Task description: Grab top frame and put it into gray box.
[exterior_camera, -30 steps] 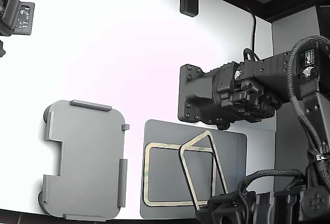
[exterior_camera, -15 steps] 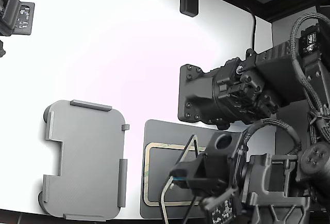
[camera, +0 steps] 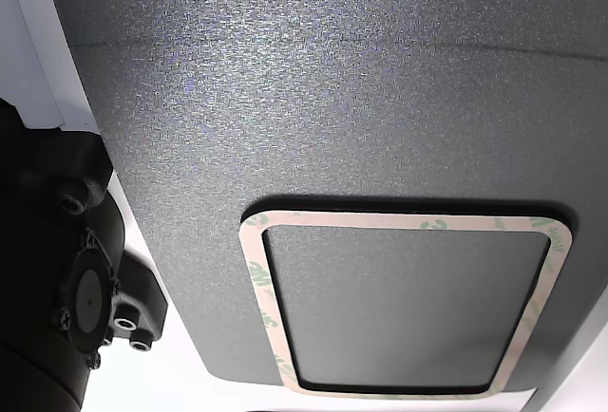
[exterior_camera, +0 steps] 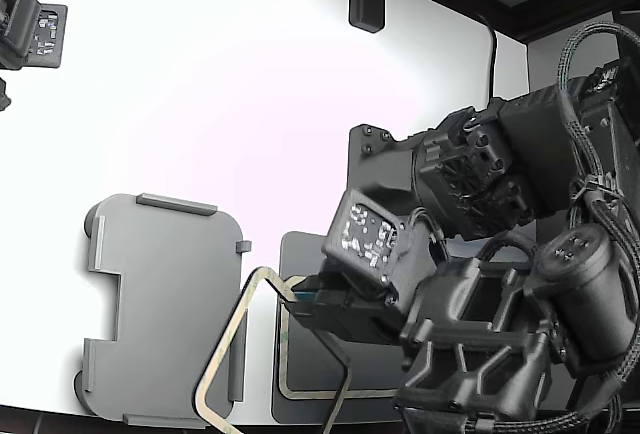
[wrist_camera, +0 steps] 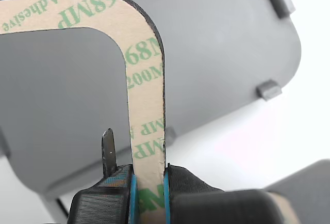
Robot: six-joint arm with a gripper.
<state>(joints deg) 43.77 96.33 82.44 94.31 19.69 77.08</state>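
Note:
The top frame, a thin tan strip printed with green lettering, hangs tilted in the air with its lower part over the right edge of the gray box in the exterior view. My gripper is shut on one side of it. The wrist view shows the frame pinched between the blue-padded fingers of the gripper. The gray box lies behind and below it.
A darker gray mat lies to the right of the box with a look-alike tan frame flat on it, also seen in the other view as frame on mat. The base of my own black arm stands at the mat's far side.
My gripper has swung to the exterior view's left with the frame, from above the mat to the gray box's right edge. The arm now covers most of the mat.

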